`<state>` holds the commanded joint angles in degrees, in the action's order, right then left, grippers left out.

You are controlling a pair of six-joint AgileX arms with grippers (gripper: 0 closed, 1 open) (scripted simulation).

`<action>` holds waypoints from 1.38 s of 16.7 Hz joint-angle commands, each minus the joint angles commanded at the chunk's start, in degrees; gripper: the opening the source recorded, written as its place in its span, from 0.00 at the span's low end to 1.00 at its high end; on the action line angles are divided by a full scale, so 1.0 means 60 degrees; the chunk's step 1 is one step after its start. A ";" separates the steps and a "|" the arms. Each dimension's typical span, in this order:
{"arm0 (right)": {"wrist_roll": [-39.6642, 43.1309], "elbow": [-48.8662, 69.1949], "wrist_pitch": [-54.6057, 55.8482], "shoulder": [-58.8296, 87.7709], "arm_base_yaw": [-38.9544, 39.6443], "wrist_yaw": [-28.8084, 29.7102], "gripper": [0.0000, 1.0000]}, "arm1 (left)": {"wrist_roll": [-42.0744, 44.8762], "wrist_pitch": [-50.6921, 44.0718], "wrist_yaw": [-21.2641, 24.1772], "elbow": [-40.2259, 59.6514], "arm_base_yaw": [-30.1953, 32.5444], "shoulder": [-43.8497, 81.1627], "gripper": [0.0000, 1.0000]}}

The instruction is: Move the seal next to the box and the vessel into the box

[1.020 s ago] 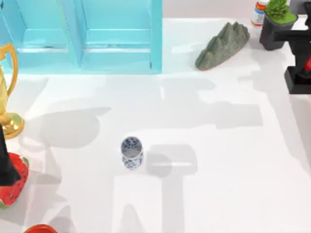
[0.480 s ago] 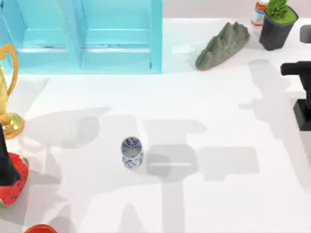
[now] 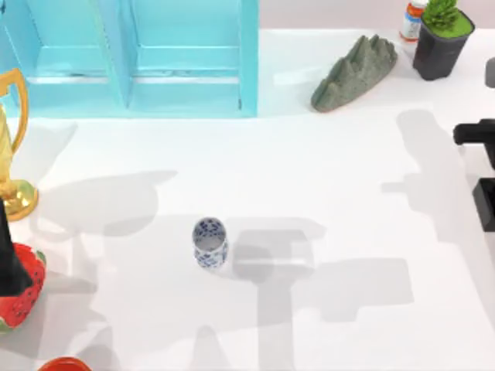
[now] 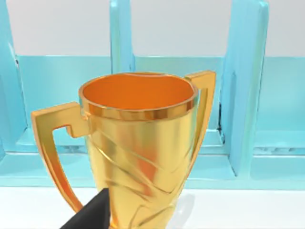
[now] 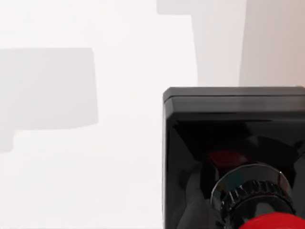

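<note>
Top view first: the right arm [image 3: 483,178] sits at the table's right edge, lower and further out than half a second ago, and a second ago it was up beside the plant pot [image 3: 438,46]; the dark block it carries has travelled with it, so I judge the seal is lifted and on its way, though it is far from the box [image 3: 131,58], the turquoise piece along the back left. The vessel [image 3: 209,243] stands upright on the white table [image 3: 325,185] left of centre, where it stood a second ago, well apart from the box, untouched. A grey rock [image 3: 354,72] lies just right of the box. The left arm is parked at the left edge by the golden trophy [image 3: 11,147]. Left wrist view: the trophy [image 4: 138,148] stands close in front of the box's dividers [image 4: 243,86]; whether the left claw is spread or pressed together I cannot tell. Right wrist view: the seal [image 5: 233,157] hangs above bare table, black block base downward and red knob nearest the camera; the fingers themselves are hidden, so I cannot tell how far the claw is open.
</note>
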<state>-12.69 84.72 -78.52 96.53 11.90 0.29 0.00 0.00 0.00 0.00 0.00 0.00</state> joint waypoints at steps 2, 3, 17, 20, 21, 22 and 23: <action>-0.0002 -0.0010 0.0008 0.0043 -0.0046 -0.0009 0.00 | 0.0000 0.0000 0.0000 0.0000 0.0000 0.0000 1.00; 0.0003 -0.0140 0.0142 0.0040 -0.0035 -0.0008 0.00 | 0.0000 0.0000 0.0000 0.0000 0.0000 0.0000 1.00; -0.0035 -0.2233 0.2442 0.0209 0.0031 0.0000 0.23 | 0.0000 0.0000 0.0000 0.0000 0.0000 0.0000 1.00; -0.0035 -0.2233 0.2442 0.0209 0.0031 0.0000 0.45 | 0.0000 0.0000 0.0000 0.0000 0.0000 0.0000 1.00; -0.0035 -0.2233 0.2442 0.0209 0.0031 0.0000 0.53 | 0.0000 0.0000 0.0000 0.0000 0.0000 0.0000 1.00; -0.0035 -0.2233 0.2442 0.0209 0.0031 0.0000 0.60 | 0.0000 0.0000 0.0000 0.0000 0.0000 0.0000 1.00; -0.0035 -0.2233 0.2442 0.0209 0.0031 0.0000 0.68 | 0.0000 0.0000 0.0000 0.0000 0.0000 0.0000 1.00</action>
<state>-12.90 71.33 -63.86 97.78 12.08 0.30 0.00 0.00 0.00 0.00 0.00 0.00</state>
